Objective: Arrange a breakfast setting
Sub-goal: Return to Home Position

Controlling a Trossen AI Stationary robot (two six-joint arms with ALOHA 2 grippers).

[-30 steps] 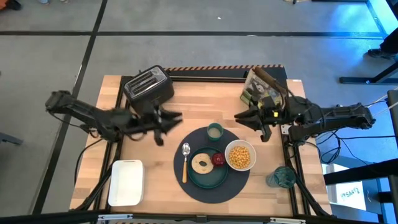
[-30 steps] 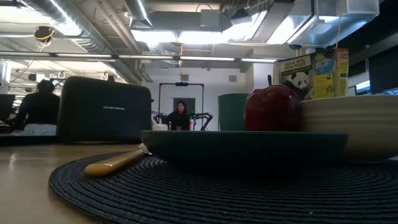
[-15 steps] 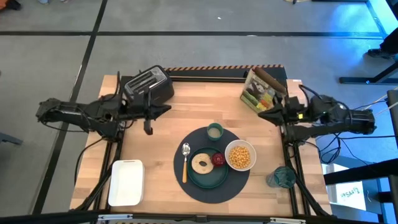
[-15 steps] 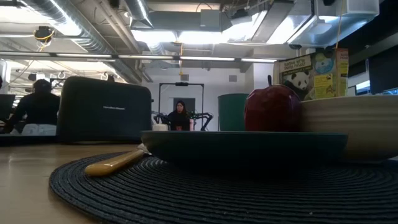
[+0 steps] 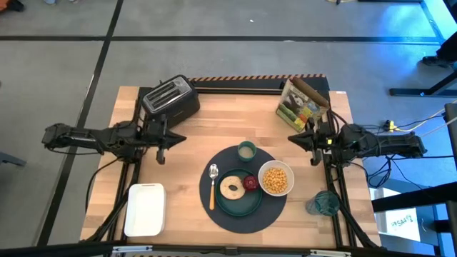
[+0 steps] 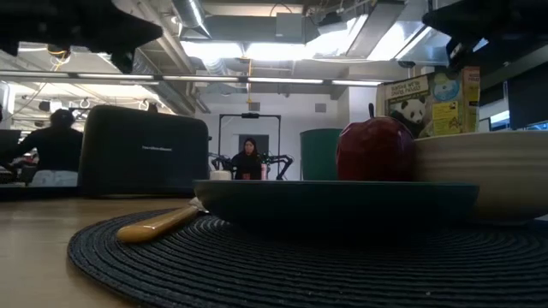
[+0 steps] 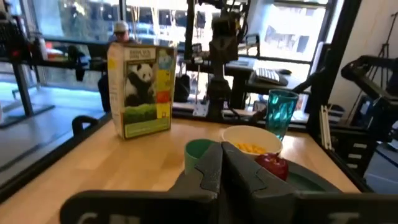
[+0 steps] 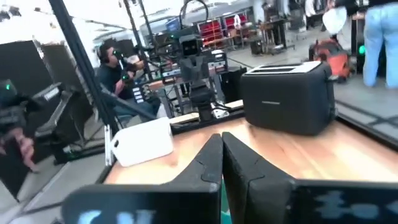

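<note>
Dark and empty, the left hand (image 5: 173, 135) hangs over the left side of the table (image 5: 207, 121), just in front of the black toaster (image 5: 170, 98). Its 2 fingers are pressed together.

The setting lies to its right, nearer the front edge. On the dark round mat (image 5: 243, 221), the orange-handled spoon (image 5: 212, 187) lies just left of the teal plate (image 5: 243, 205), long axis front to back. The plate carries the bagel (image 5: 232, 187) and red fruit (image 5: 250, 182). The small green cup (image 5: 247, 150) stands behind it and the white bowl (image 5: 261, 171) of yellow cereal (image 5: 275, 180) just beside it on the right.

The right hand (image 5: 296, 138), also closed and empty, hangs near the panda cereal box (image 5: 300, 103).

Assessment: both hands stand apart from the setting, neither clearly nearer. An outward retreat should clear it, and only the toaster crowds the left hand.
</note>
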